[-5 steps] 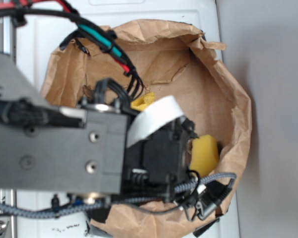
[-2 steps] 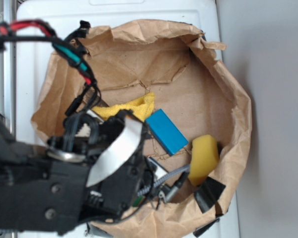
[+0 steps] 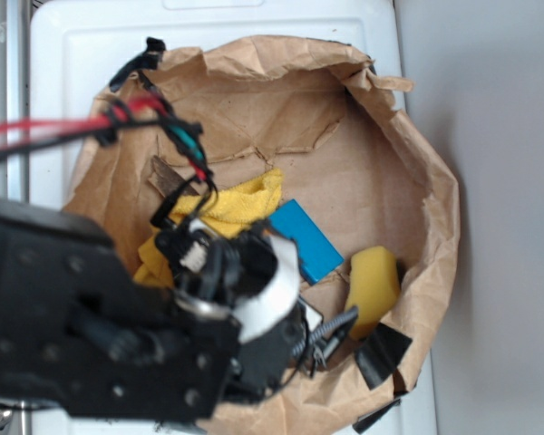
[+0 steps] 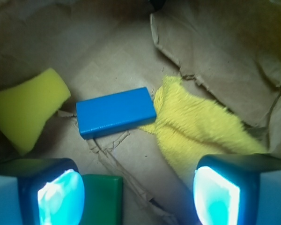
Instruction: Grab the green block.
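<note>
Wrist view: pincer (image 4: 136, 197) spread wide, empty, low over paper bag (image 4: 210, 42) floor. Green block (image 4: 103, 199) flat at bottom edge, just inside left finger (image 4: 47, 194), off-centre. Blue block (image 4: 116, 111), yellow sponge (image 4: 25, 107), yellow cloth (image 4: 196, 126) beyond. Probably needs shifting left before closing.

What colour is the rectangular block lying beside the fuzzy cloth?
Blue block, touching the yellow cloth; clearest in the wrist view.
</note>
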Motion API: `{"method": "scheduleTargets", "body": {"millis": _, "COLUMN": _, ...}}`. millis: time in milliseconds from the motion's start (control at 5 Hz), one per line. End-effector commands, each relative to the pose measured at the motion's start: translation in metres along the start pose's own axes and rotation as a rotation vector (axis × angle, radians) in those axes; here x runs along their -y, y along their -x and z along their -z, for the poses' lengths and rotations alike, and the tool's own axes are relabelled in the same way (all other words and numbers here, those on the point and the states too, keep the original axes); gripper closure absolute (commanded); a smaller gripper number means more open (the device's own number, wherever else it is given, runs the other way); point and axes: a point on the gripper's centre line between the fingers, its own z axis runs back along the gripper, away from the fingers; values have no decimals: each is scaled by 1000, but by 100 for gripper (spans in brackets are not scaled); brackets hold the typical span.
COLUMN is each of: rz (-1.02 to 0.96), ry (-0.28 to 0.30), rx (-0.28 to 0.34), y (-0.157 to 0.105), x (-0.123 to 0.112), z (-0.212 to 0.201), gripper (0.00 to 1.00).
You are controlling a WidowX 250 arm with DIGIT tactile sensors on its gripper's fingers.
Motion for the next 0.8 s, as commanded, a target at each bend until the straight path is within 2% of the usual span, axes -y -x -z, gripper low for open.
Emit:
{"method": "scheduleTargets", "body": {"millis": 0, "rz": 1, "ry": 39, "rx": 20, "y": 12, "x": 15, "z": 0, "gripper": 0}}
{"method": "scheduleTargets", "body": {"millis": 400, "rz": -5, "ry": 8, "rx": 16, "y": 34, "x": 14, "z": 12, "gripper": 0}}
{"method": "scheduleTargets", "body": {"millis": 600, "rz": 1, "ry": 17, "rx": 4, "y": 53, "x": -6, "z": 18, "gripper": 0}}
